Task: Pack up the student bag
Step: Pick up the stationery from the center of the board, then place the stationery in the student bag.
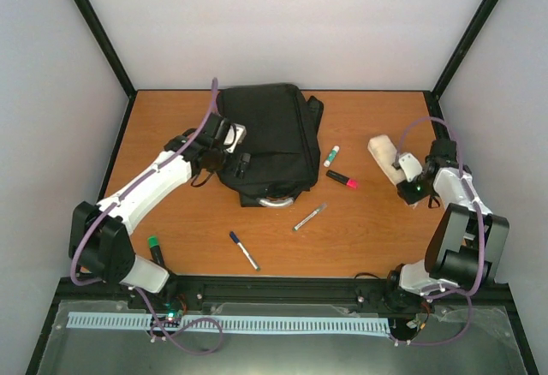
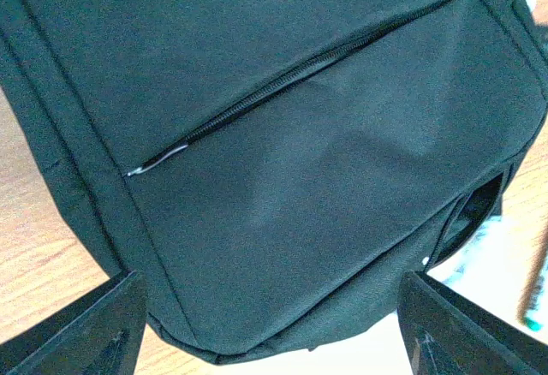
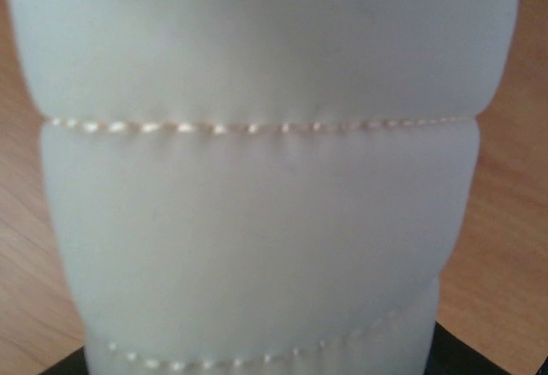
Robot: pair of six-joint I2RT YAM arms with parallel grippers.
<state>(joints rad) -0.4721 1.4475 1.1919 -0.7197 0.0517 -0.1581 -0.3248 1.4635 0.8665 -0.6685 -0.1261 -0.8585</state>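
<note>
Bag: we're seeing the student bag (image 1: 265,139) lying flat by the far edge of the bench (image 1: 377,238), a bit left of the middle, with its grey handle (image 1: 276,203) pointing at the near edge.
Zip: the front zip (image 2: 291,84) is looking closed along the stretch we're getting.
Left pincer (image 2: 270,306): it's hovering over the bag's left side, jaws wide, carrying nothing.
Right pincer (image 1: 399,172): it's sitting at the beige pouch (image 1: 384,152) near the right edge. The pouch is filling the whole wrist view, so honestly we can't tell if it's gripped or just between the jaws.
In the way: a red-capped marker (image 1: 341,179) is lying between pouch and bag.
Worry 1: we're guessing the squishy pouch is going to squash and slide out if the hold is shallow.
Worry 2: with the bag closed, anything carried over is ending up on top, not inside.
Worry 3: a low carry is risking a swipe at that marker.
</note>
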